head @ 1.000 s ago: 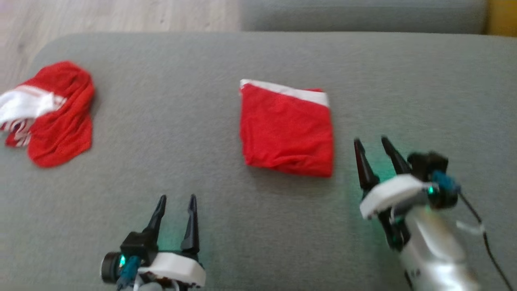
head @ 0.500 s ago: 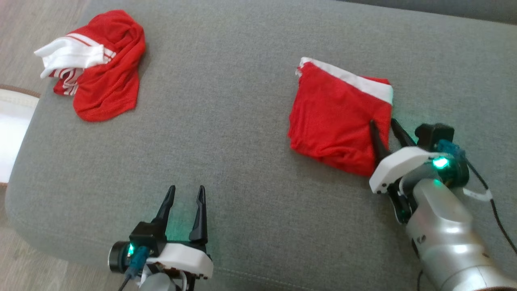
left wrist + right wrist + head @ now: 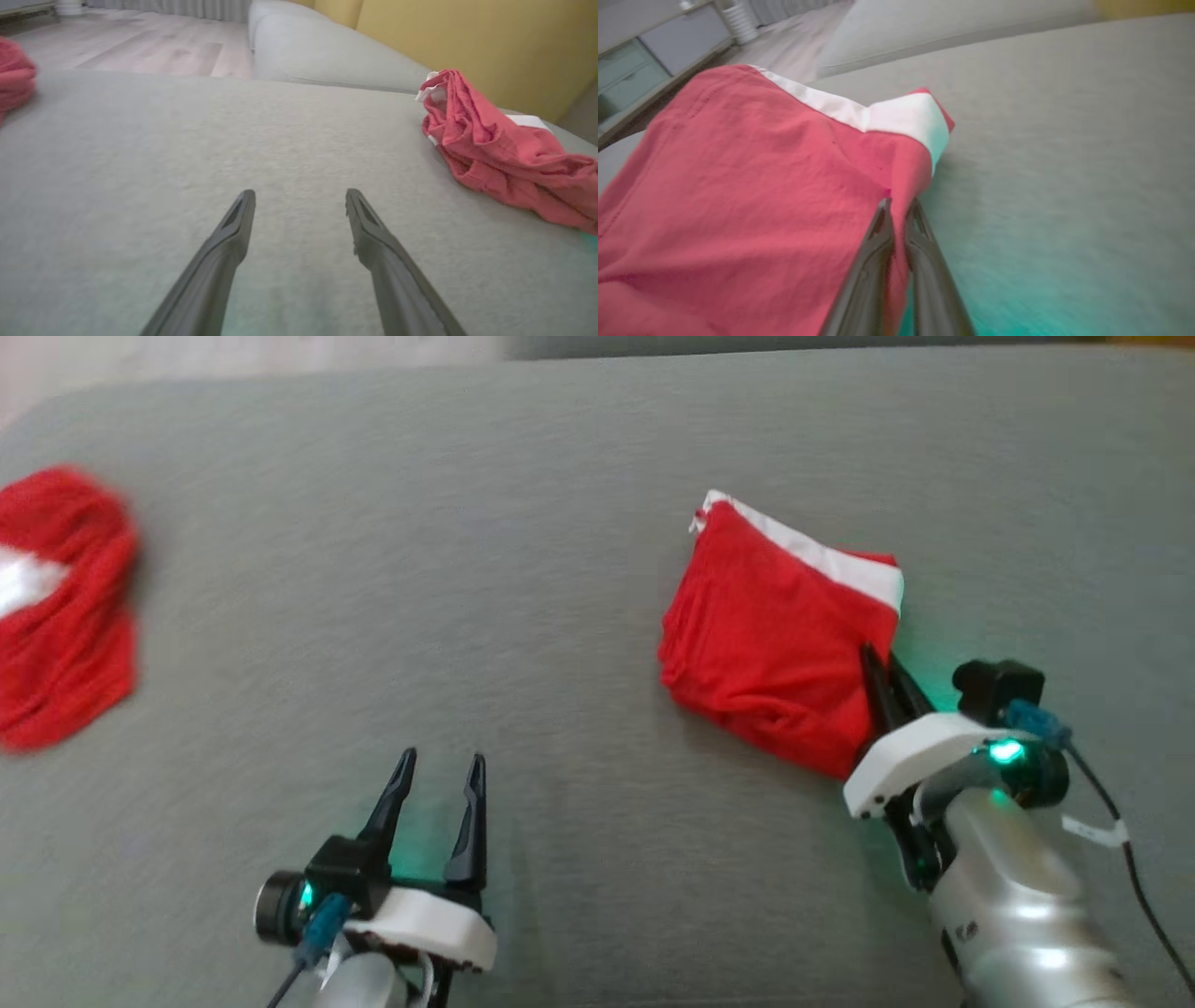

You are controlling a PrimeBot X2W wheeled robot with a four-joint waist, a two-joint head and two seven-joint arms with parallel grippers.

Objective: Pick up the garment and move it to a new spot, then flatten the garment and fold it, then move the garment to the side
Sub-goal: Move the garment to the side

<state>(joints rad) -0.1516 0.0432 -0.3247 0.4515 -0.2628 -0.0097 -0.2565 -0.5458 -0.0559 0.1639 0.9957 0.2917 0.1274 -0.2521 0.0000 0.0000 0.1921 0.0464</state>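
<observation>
okay, the big grey sofa cushion [image 3: 467, 541] runs right across my head view, with a strip of pale wood floor [image 3: 233, 355] past its rounded corner in the upper left.

the folded red garment [image 3: 766, 635] is right of centre, a neat, slightly skewed square lying flat on the cushion. reads to me as folding done and the sideways move just starting.

far left edge of the frame, a crumpled red garment [image 3: 65, 616] sits in a heap, well apart from mine. that side is taken, so i'd rather not drag toward it.

open grey room shows above the square, to its right and across the whole middle. the near edge of the cushion i can't make out from here. the left wrist view has a yellow backrest [image 3: 467, 37] rising beyond the far edge, so there is a wall that way.

right pincer [image 3: 885, 667] comes in from the lower right, low and flat to the cushion. in the right wrist view its fingers are pressed almost together on the garment's right-hand edge, red cloth caught between them. i call that a pinch on the stacked layers, placed there so the fold travels as one piece. a thin bite though; the lower layers could slip.

left pincer [image 3: 442, 761] hovers at lower centre-left, fingers spread wide, nothing in them, apart from the cloth and out of the path.

smallest bit: the white band [image 3: 840, 565] along the garment's upper right edge, just beyond my grip.
</observation>
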